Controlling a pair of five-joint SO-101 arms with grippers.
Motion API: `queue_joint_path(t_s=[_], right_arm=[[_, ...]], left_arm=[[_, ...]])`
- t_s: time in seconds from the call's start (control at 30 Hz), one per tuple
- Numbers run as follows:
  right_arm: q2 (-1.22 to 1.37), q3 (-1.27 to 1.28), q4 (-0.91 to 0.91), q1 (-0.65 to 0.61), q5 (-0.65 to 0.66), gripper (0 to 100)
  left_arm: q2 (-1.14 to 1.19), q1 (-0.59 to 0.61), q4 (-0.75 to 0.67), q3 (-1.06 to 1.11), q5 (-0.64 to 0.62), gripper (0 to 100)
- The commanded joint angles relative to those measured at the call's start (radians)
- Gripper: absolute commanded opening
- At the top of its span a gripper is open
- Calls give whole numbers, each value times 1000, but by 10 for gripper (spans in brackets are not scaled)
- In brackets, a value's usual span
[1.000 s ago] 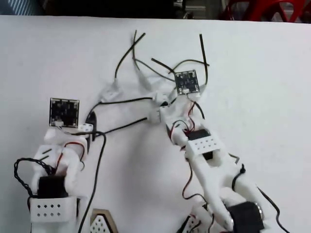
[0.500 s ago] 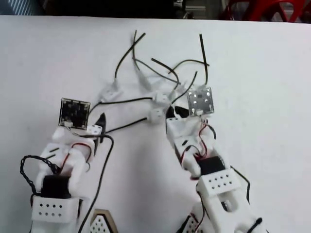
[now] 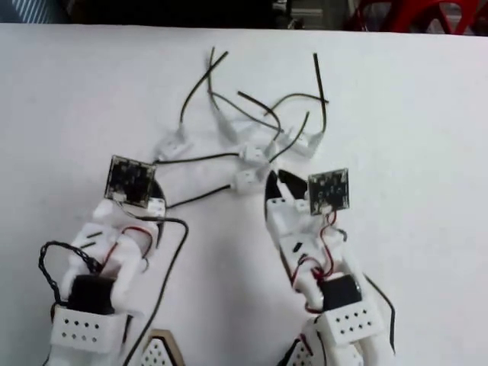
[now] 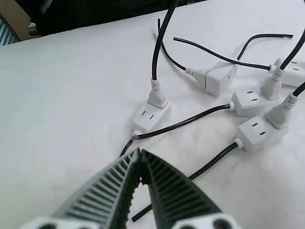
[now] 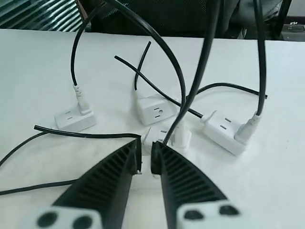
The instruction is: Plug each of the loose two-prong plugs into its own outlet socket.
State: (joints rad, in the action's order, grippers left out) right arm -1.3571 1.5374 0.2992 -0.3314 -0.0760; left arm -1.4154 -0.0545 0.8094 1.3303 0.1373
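Two hands, both empty, at the edge of the cluster of outlet sockets (image 3: pixel 252 155) on the white worktop (image 3: pixel 412 114).

The left hand (image 4: pixel 139 155) hangs low at one end of the cluster with its fingers pressed together. It is just short of the end socket (image 4: pixel 151 118), which has a plug (image 4: pixel 156 95) standing in it. The right hand (image 5: pixel 146 145) is at the cluster's other end, its fingertips parted by a narrow slit and gripping nothing. Just past it, inside the cluster, lies a socket (image 5: pixel 155 110) with a plug standing in it and one pair of slots unfilled. Black cords (image 3: pixel 198 76) trail away from the cluster's far side. I cannot tell whether any plug lies loose in the cluster.
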Motion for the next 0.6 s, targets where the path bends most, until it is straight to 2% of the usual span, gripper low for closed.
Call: queue_joint_path(t_s=[0.0,0.27,0.57], right_arm=[[-134,31,4,2,-2,34],[-369,135,12,2,-2,34],[-444,153,47,8,-3,34]], left_arm=[[-45,-12,-2,-25,-5,23],[-420,-12,5,138,-5,23],[-401,-13,-3,149,-5,27]])
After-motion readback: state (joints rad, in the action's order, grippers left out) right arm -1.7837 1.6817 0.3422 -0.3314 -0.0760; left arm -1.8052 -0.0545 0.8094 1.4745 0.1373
